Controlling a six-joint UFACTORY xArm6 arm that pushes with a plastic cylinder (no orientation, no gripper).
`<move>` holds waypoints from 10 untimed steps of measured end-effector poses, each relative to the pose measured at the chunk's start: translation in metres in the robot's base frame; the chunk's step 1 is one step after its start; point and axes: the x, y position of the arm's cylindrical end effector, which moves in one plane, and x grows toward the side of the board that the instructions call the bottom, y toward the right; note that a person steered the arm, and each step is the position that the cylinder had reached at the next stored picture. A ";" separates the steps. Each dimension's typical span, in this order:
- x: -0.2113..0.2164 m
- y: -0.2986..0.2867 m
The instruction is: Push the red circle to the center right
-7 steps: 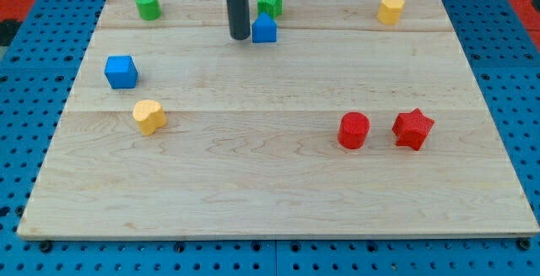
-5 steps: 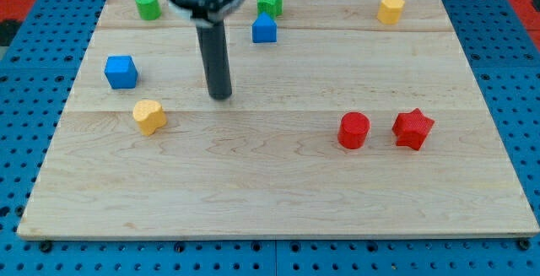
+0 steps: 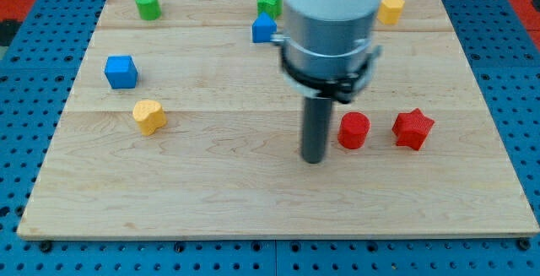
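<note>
The red circle [image 3: 353, 130] is a short red cylinder on the wooden board [image 3: 211, 183], right of centre. A red star block [image 3: 413, 128] sits just to its right, a small gap between them. My tip [image 3: 313, 159] rests on the board just left of and slightly below the red circle, a short gap apart. The rod and arm body rise above it toward the view's top.
A blue cube [image 3: 121, 71] and a yellow heart [image 3: 149, 116] lie at the left. A green cylinder [image 3: 148, 4] is at top left. A blue block [image 3: 263, 28] and a green block [image 3: 268, 1] are at top centre. A yellow block [image 3: 391, 8] is at top right.
My tip has swept from the top centre near the blue block down and to the right, ending just left of the red circle. No block has moved.
</note>
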 end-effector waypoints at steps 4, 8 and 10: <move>-0.053 0.036; -0.094 0.036; -0.107 -0.030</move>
